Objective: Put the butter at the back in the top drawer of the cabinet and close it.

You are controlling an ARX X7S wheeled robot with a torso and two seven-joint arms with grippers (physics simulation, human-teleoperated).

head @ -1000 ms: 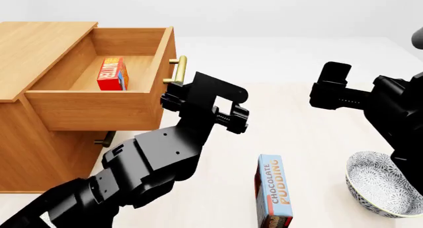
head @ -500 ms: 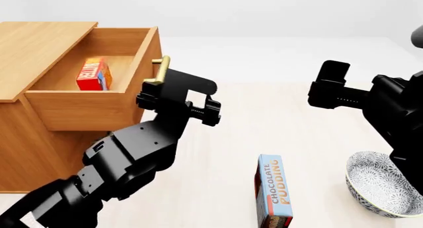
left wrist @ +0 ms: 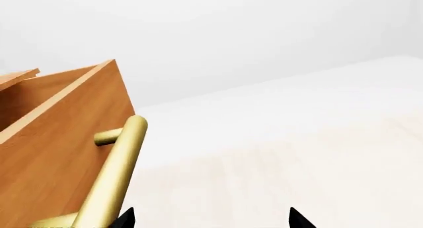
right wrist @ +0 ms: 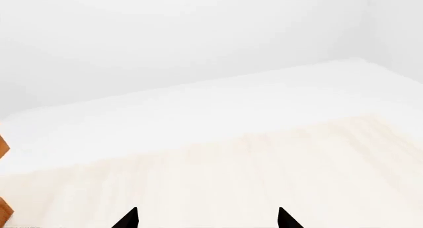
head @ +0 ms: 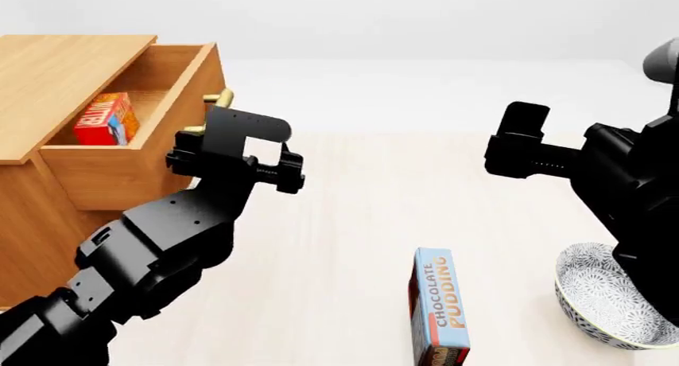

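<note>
The orange-brown cabinet (head: 43, 72) stands at the left. Its top drawer (head: 127, 171) is partly open, and the red butter box (head: 104, 119) lies inside it. My left gripper (head: 231, 142) is against the drawer front by the brass handle (head: 219, 100). In the left wrist view the gripper (left wrist: 210, 222) is open and empty. One fingertip (left wrist: 126, 220) is right beside the handle (left wrist: 116, 168) on the drawer front (left wrist: 59, 143). My right gripper (head: 522, 139) hovers at mid right, open and empty (right wrist: 206, 220).
A blue-and-brown Chocolate Pudding box (head: 440, 310) lies on the pale table at the front centre. A patterned bowl (head: 615, 298) sits at the front right under my right arm. A sliver of the cabinet (right wrist: 3, 146) shows in the right wrist view.
The top drawer has slid in toward the cabinet, carrying the butter left. My left gripper has moved left with the drawer front. The right arm has barely moved.
</note>
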